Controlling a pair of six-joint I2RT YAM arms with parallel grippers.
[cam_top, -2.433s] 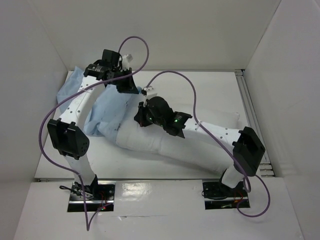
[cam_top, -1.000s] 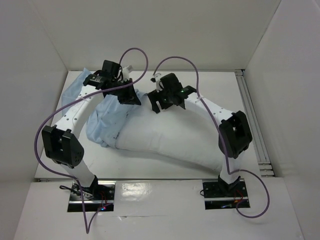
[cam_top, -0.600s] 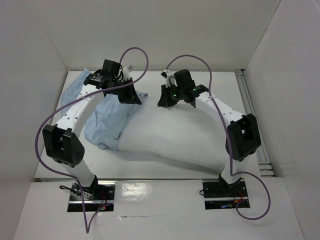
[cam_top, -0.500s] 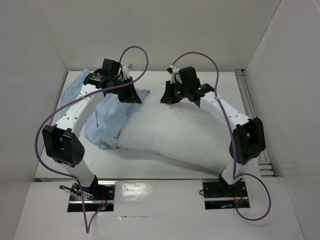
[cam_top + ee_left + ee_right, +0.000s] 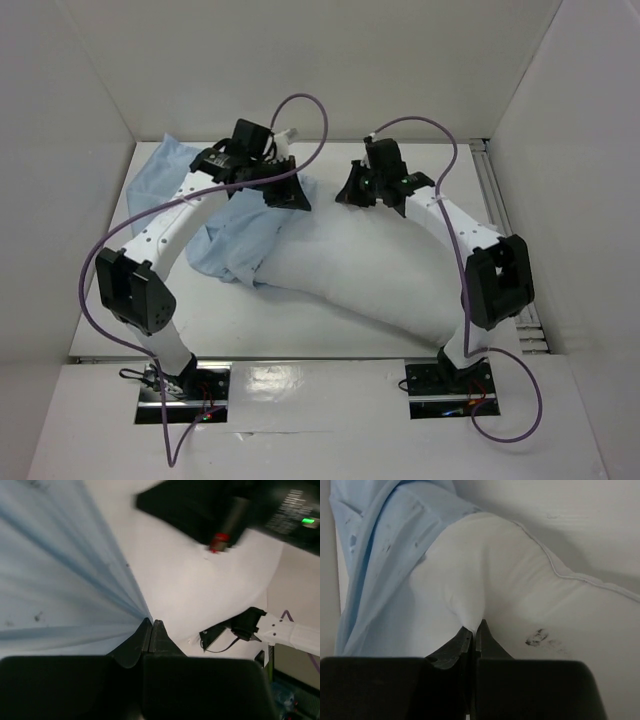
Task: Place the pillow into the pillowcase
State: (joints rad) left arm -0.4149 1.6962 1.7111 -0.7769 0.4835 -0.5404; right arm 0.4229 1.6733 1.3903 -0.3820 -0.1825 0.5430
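I am looking down the left end effector (image 5: 151,622) first. Its two tips are pressing together, clenched on a gather of the pillowcase (image 5: 55,580), and the blue cloth is fanning out from the pinch in taut folds. Beyond the tips the white pillow (image 5: 200,595) is filling the background, and the other arm is showing as a dark blur above it.

The right end effector (image 5: 474,627) is also clenched, grasping a small peak of the pillow's white cover close to its seamed edge. In that wrist view the pillowcase is lying just beside the pinch, on the left, lapping against the pillow's rounded end.

From above, I am seeing both end effectors working at the far side of the pillow, near each other but apart, the left one over the blue cloth and the right one over the white. The pillow is lying on the desk (image 5: 215,320), running diagonally from the far middle toward the near right. The pillowcase is bunching around its left end and trailing off toward the far left corner. I cannot tell how far that end is sitting inside the sleeve. Most of the pillow is lying bare. Both arms are arching in from their bases at the near edge, and a purple cable (image 5: 310,105) is looping above each wrist.
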